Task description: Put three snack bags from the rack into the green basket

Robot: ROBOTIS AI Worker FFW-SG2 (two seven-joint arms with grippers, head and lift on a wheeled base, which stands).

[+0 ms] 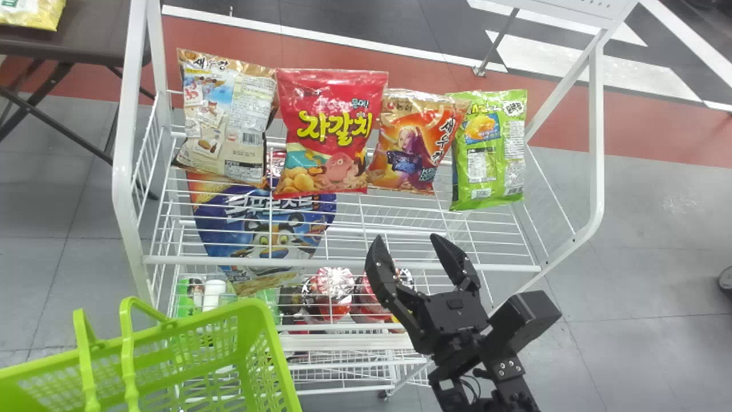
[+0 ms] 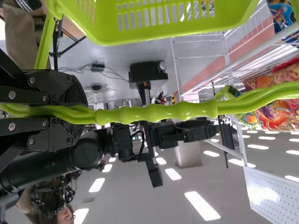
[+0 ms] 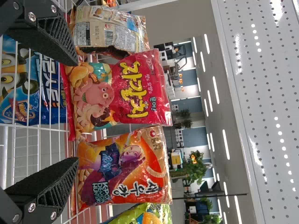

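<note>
- Four snack bags line the back edge of the rack's (image 1: 596, 126) upper shelf (image 1: 200, 261): beige bag (image 1: 229, 120) by the left corner, then red bag (image 1: 329, 143), orange bag (image 1: 412, 149), and green bag (image 1: 489, 166) by the right corner.
- The right gripper (image 1: 407, 237) waits near the shelf's front edge, right of its middle, jaws wide apart and touching no bag.
- Over at the front left corner, the left gripper (image 2: 84, 113) is closed around the handle (image 2: 159, 113) of the green basket (image 1: 260, 315).
- Those bags look light and puffy, in slick film that could slide; I'd bet the snacks inside crush easily.
- I'd take the orange one by both sides at mid-height, squeezing gently, clear of the crimped top.
- Seen from the right wrist, the fingers straddle the join between red and orange, so a small sideways shift seems due.
- That wrist catches just part of the green bag, which the head view gives whole; in return it shows a holed panel (image 3: 261, 93) stretching overhead.
- The head view looks into the basket's mouth; the left wrist shows its inner wall.
</note>
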